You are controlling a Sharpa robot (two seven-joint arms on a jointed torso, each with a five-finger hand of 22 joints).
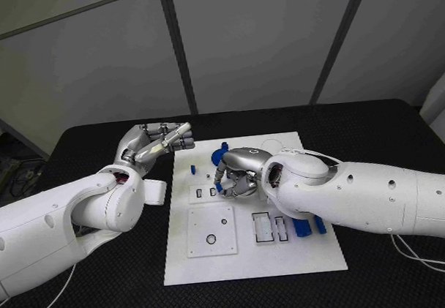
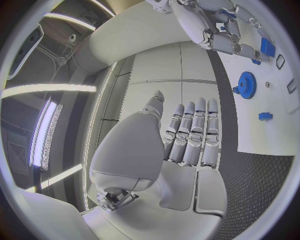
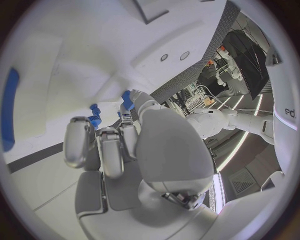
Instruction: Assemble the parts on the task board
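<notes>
1. The board sits mid-table, long side running away from the robot.
2. Left hand is up off the table just past the board's far-left corner, fingers held out nearly straight. The left wrist view shows the fingers lined up side by side with nothing in them, so it's part open and empty.
3. Right hand is down over the middle of the board, fingers pointing at the surface. In the right wrist view there's a small blue part right at the fingertips and another blue bit beside it. Looks like it's pinching the first one, but honestly can't tell for sure.
4. Blue gear stands on the board near the far edge, just beyond the right hand; also clear in the left wrist view.
5. Small blue peg is on the board's left side, near the gear.
6. Two long blue pieces lie side by side near the right edge, next to the rectangular slots.
</notes>
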